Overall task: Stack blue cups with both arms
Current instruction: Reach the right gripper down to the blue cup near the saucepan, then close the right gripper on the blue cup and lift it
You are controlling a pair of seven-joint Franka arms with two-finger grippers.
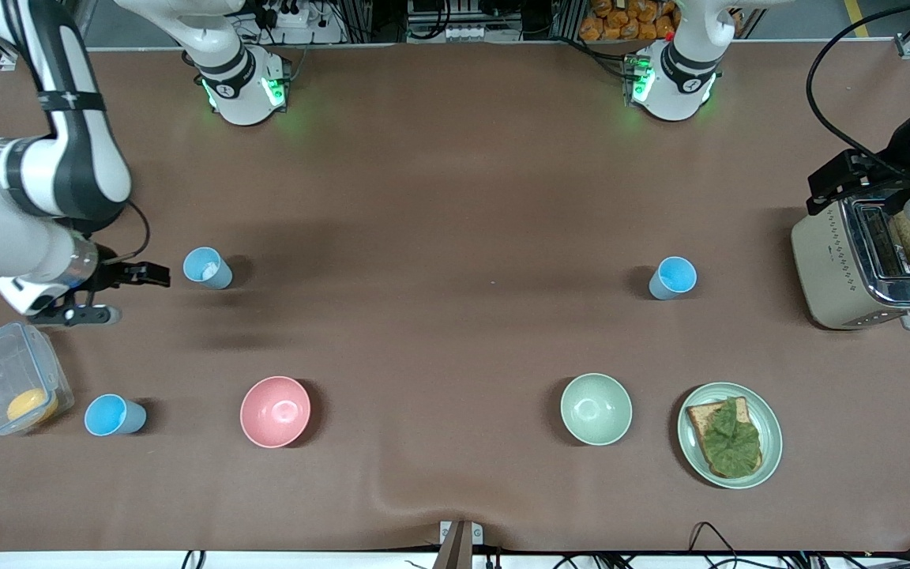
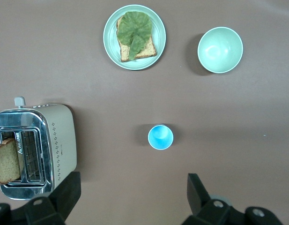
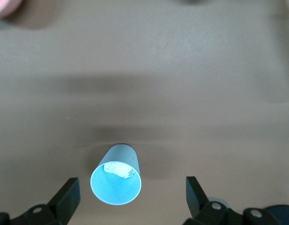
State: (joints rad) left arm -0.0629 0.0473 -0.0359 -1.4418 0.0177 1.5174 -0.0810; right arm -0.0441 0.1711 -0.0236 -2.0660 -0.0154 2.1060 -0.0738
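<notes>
The right claw hangs spread beside the cup with a whitish patch; the left claw hangs spread over the bench near the toaster.

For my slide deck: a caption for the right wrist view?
Open right end effector above a blue cup with a whitish patch inside.

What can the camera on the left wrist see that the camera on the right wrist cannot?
Only the left wrist view shows the toaster with bread in a slot, the plate of leaf-topped toast, the pale-green bowl, a plain blue cup and the open left hand. Only the right wrist view shows the blue cup with a whitish patch, a pink bowl's edge and the open right hand. Both show the brown table.
</notes>
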